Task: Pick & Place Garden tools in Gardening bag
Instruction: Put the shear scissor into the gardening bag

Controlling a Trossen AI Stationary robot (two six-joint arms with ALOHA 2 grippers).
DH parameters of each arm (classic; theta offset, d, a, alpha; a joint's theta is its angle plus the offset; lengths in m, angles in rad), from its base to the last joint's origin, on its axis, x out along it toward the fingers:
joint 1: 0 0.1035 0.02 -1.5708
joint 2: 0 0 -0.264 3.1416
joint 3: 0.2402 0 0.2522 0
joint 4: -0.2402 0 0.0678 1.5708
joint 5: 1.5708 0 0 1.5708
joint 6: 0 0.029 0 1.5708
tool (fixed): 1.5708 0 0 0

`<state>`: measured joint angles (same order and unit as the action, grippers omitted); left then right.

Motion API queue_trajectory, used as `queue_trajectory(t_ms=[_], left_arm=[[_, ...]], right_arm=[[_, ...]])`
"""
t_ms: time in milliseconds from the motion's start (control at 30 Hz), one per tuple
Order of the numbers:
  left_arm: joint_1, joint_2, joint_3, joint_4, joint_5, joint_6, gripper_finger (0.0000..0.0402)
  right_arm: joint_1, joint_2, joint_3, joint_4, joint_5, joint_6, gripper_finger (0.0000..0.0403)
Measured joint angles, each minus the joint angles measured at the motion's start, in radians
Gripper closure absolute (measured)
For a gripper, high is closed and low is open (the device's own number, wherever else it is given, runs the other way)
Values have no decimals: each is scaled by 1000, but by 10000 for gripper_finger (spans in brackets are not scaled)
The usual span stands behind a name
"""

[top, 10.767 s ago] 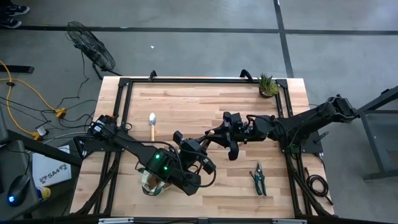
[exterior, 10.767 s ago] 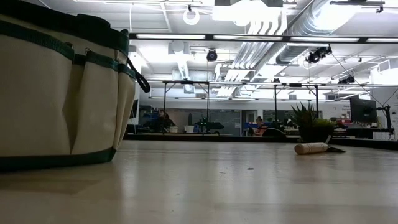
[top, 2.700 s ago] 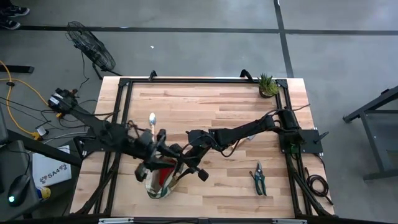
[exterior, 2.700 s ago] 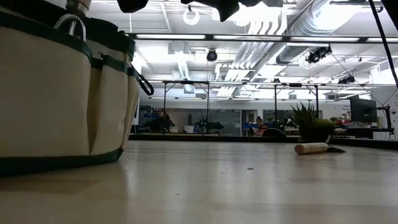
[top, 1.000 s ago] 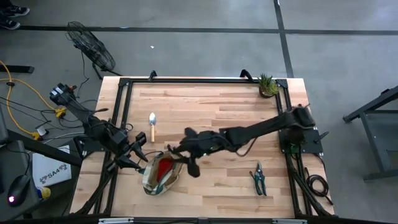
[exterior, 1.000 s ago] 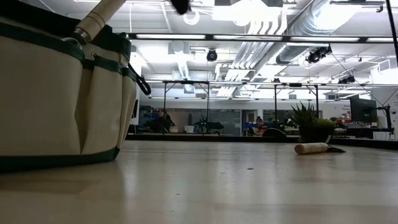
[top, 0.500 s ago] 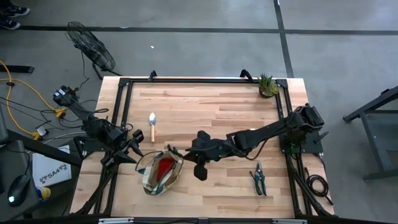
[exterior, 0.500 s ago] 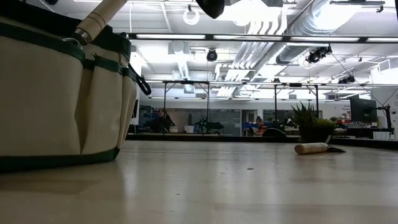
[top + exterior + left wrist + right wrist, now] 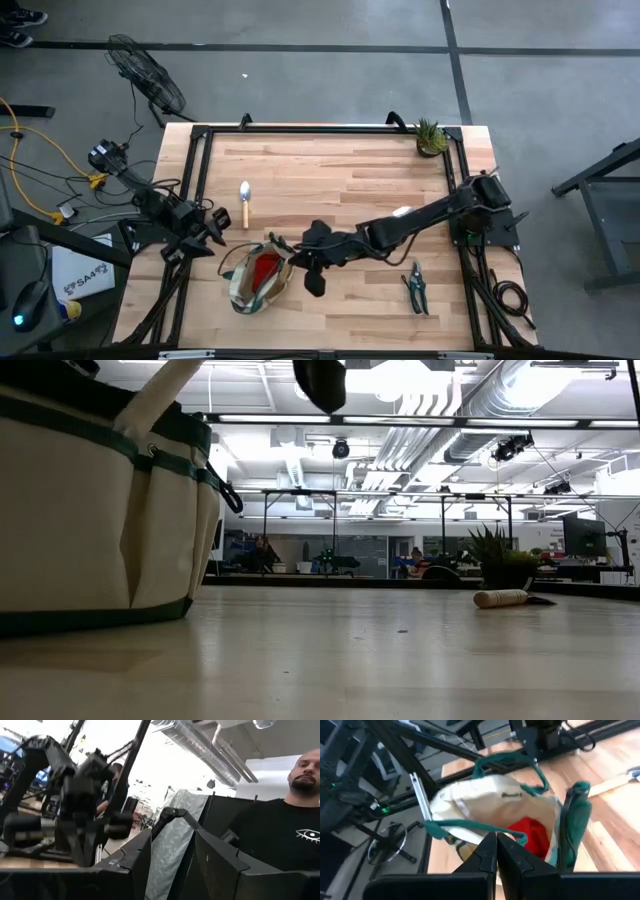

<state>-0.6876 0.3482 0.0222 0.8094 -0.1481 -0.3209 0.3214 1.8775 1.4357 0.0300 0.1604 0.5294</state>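
Gardening bag at the table's near-left, one trowel and one pruner lying outside it

Gardening bag (image 9: pixel 258 279) sits on the wooden table (image 9: pixel 330 170) toward 7 o'clock from the table's middle, its mouth open upward. Inside it shows the red cloth piece (image 9: pixel 262 270), and in the right wrist view the bag's own green trim shows beside that cloth. In the low view a wooden handle (image 9: pixel 160 390) sticks up out of the bag's top edge at a slant.

A trowel (image 9: pixel 245 203) lies flat on the table at about 11 o'clock from the bag, apart from it. A pruner (image 9: pixel 416 288) lies at 3 o'clock from the bag, well apart, near the table's right edge. The potted plant (image 9: pixel 431 137) stands in the far-right corner.

The right gripper (image 9: pixel 310 262) hangs just beside the bag at its 3 o'clock side, fingers pressed together with nothing between them. The left gripper (image 9: pixel 210 232) sits at the table's left edge, about 10 o'clock from the bag, fingers parted and holding nothing; its wrist view looks off the table, where a person (image 9: pixel 280 830) in a black shirt shows
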Motion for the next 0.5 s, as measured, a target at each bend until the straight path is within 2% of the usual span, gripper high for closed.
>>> queue_trajectory(t_ms=[200, 400, 500], left_arm=[[0, 1, -1, -3, 0, 2, 250], [0, 1, -2, -1, -1, 2, 250], [0, 0, -2, 0, -1, 1, 250]], right_arm=[[2, 13, 1, 68, -40, 0, 400], [1, 13, 1, 68, -15, -7, 400], [0, 13, 1, 65, -45, -6, 400]])
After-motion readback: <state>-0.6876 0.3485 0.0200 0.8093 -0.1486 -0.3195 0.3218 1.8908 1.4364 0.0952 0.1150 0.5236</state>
